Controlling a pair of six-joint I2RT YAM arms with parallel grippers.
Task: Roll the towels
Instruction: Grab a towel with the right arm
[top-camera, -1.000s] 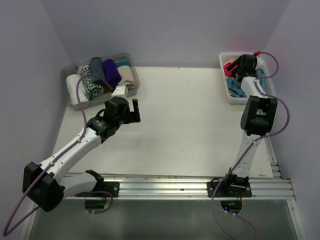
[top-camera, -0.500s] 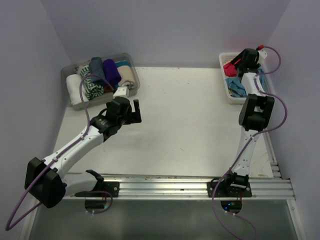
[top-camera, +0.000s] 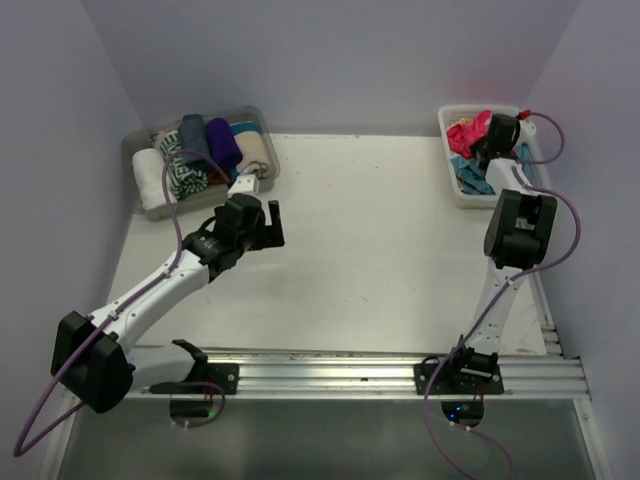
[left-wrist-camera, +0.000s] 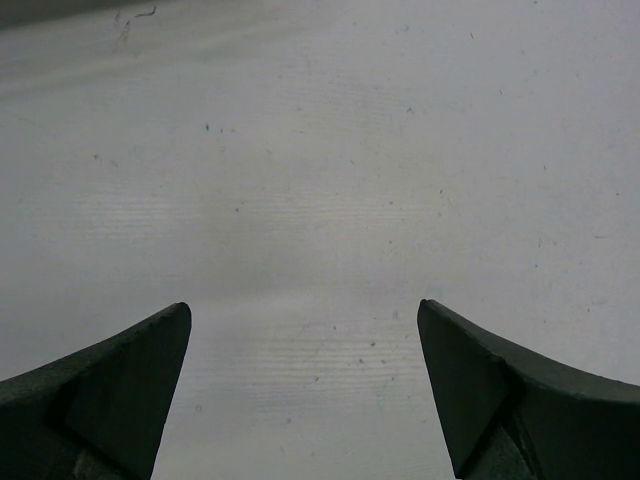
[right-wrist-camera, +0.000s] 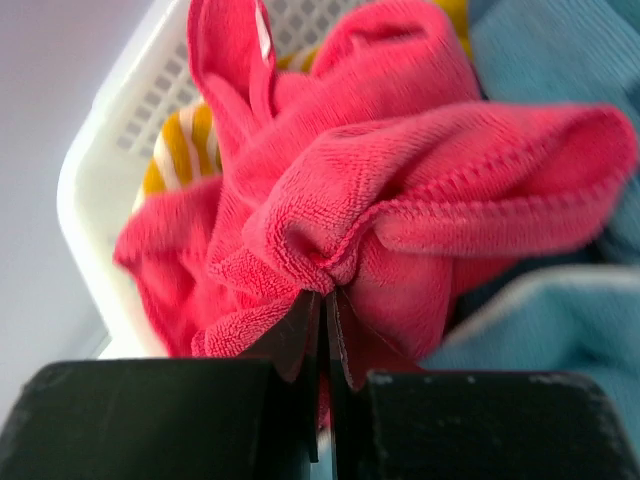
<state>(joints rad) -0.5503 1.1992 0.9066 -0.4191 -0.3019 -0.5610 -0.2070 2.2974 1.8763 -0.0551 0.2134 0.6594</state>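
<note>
Right pincer (right-wrist-camera: 323, 305), open a second ago, now clamps hot pink terry towel (right-wrist-camera: 400, 175) in white lattice basket (right-wrist-camera: 100, 135), 1 o'clock: pick-up begun. Left pincer (left-wrist-camera: 305, 335) wide, empty.

Two claws (left-wrist-camera: 303, 318) (right-wrist-camera: 323, 300), one white basket (right-wrist-camera: 100, 165), one clear tray (top-camera: 131, 150), three loose towels (right-wrist-camera: 380, 170), at least five rolled towels (top-camera: 222, 143).

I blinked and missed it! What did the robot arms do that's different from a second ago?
The right gripper, open before over the white basket, snapped shut on the pink towel and bunched it up. The left gripper stayed open above the table, and the rolled towels in the clear tray did not move.
</note>
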